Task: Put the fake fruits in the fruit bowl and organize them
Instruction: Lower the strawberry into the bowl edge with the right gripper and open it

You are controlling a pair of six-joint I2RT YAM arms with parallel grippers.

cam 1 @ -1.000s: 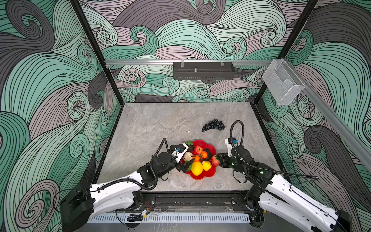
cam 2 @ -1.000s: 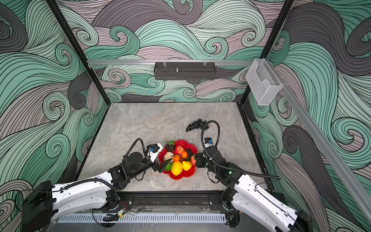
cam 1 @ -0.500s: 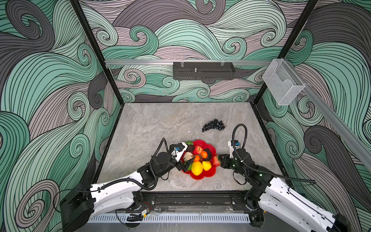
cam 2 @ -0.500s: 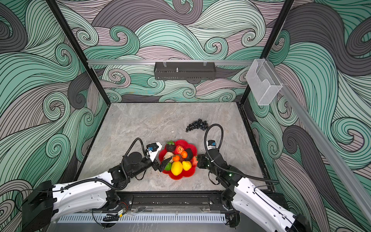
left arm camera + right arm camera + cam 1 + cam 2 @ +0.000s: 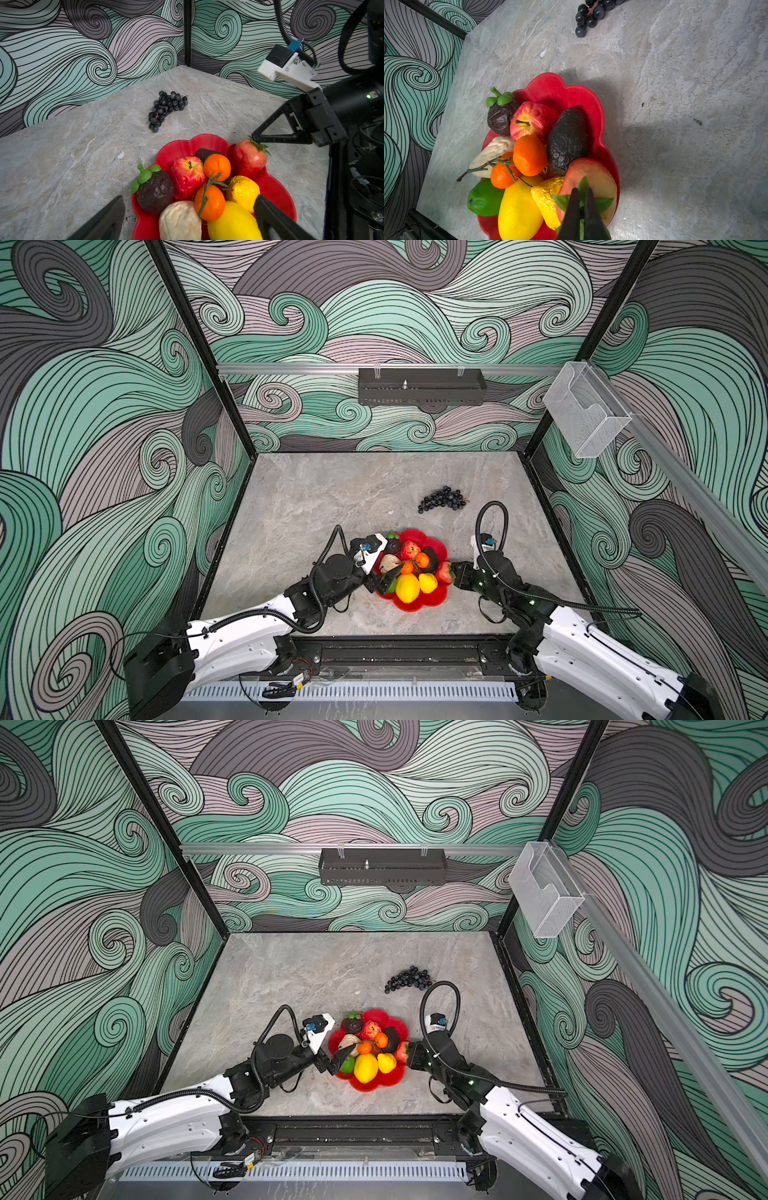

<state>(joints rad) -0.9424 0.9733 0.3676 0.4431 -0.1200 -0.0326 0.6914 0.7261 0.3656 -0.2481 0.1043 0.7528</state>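
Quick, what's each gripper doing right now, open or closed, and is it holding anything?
Left gripper: open, holding nothing.
Right gripper: closed on the green leaves of the strawberry.

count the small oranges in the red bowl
2, both in the red bowl. The first orange sits beside the apple; the second orange rests against the yellow lemon. More could be hidden beneath the pile.

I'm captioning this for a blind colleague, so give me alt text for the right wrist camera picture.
The right claw is shut on the green leafy top of a large strawberry at the edge of the red fruit bowl, which is piled with other fake fruits. A dark grape bunch lies apart on the grey table.
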